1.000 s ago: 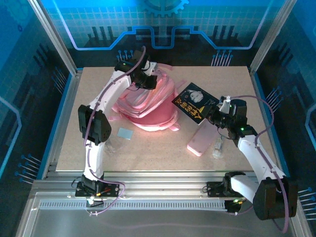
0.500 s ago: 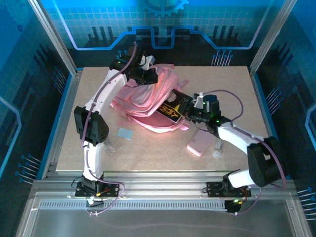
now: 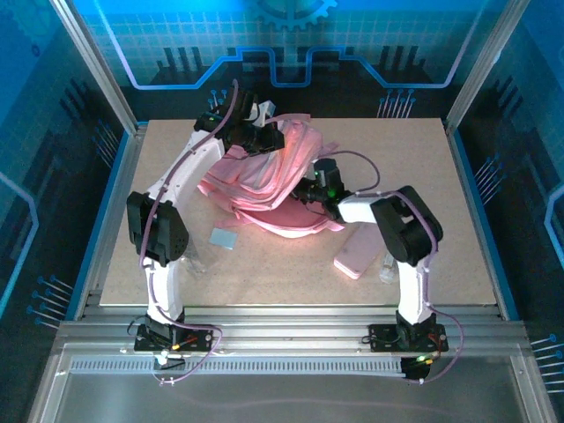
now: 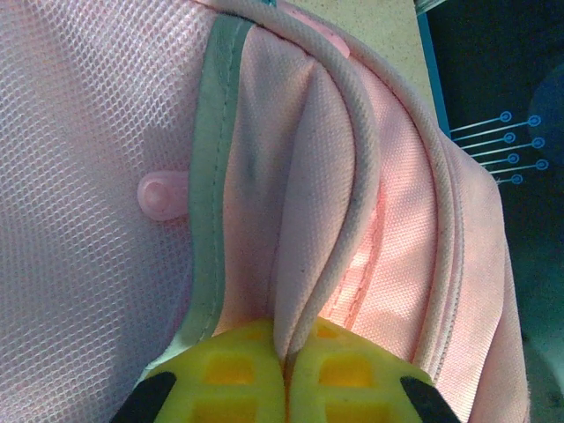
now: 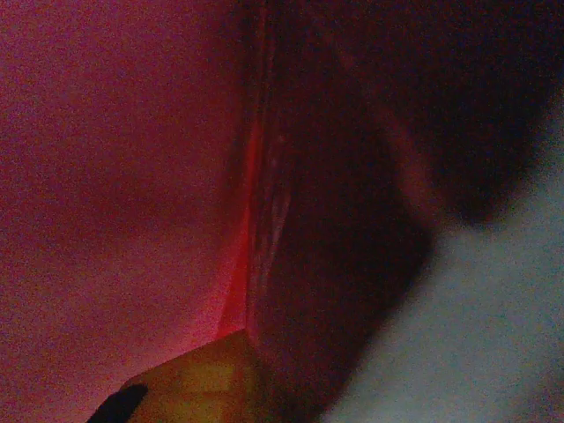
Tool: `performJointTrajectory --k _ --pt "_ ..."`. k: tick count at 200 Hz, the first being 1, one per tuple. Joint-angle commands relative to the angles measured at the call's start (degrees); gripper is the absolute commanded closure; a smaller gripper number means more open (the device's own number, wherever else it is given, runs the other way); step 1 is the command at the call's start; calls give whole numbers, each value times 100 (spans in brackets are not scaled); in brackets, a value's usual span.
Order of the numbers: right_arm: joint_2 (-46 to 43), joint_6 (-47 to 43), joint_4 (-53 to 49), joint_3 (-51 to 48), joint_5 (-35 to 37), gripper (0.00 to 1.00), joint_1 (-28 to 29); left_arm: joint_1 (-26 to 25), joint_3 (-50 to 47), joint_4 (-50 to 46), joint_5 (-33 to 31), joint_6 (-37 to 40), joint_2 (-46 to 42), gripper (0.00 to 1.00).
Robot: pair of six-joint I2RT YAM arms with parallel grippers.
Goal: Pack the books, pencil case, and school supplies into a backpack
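left gripper [image 4: 284,359] clamps a fold of the pink backpack [image 3: 264,181] — right gripper [image 3: 307,189] sits inside its opening, jaws' state impossible to tell.

The speckled surface [image 3: 291,282] is carrying the pink backpack [image 3: 264,189]. The pencil case [image 3: 359,253] is lying near its right front, the light-blue square [image 3: 224,238] near its left front.
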Motion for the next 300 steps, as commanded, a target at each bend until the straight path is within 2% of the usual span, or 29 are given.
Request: performJointTrajectory --k 1,9,21,34,51,58,71,86,102,128,158,176,181,196,208,242,268,300 --pt "180 -70 540 291 539 100 138 -11 -79 684 407 -234 -539 100" --pt "231 -74 277 345 757 99 156 -7 -163 762 397 -268 -568 100" --pt "301 92 -182 479 846 92 140 -9 -257 812 318 -284 -602 100" --pt "243 159 -518 500 850 78 107 -10 -316 832 209 -268 -625 100" --pt "-91 88 -1118 354 1033 50 79 -10 -393 888 130 -265 -650 100" --pt "-266 40 -1407 290 1103 41 55 -7 -432 923 92 -265 -666 100" --pt "-597 -70 -1913 157 1193 30 -3 -10 -506 987 13 -273 -689 100" --pt "-982 -256 -2545 35 1259 23 -113 -11 -603 1097 -30 -307 -706 100" --pt "-1381 -516 -3159 -95 1381 21 -235 -9 -700 1227 -35 -376 -709 100" --pt "-2068 -1187 -4295 -258 2076 19 -438 -75 -863 1363 -270 -444 -701 100" --pt "-3123 -1824 -4808 -791 2378 19 -808 -336 -1135 1598 -666 -473 -603 100" --pt "-3788 -2336 -5557 -868 2827 17 -930 -398 -1326 1722 -768 -651 -536 100" --pt "-3958 -2480 -5773 -866 2955 17 -951 -394 -1425 1779 -787 -737 -551 92" --pt "-4461 -2863 -6319 -863 3195 16 -1009 -395 -1810 1973 -902 -924 -703 55" --pt "-4843 -3078 -6628 -868 3266 15 -1034 -391 -2265 2193 -1051 -1057 -959 42" --pt "-5617 -3202 -6931 -1077 3076 15 -989 -262 -3950 2890 -1630 -1603 -2043 28" --pt "-5865 -2837 -6520 -1568 2857 15 -790 50 -5355 3553 -1848 -2263 -2899 26" --pt "-5896 -2343 -5901 -2030 2955 15 -343 291 -6575 3626 -2687 -2604 -3781 23"
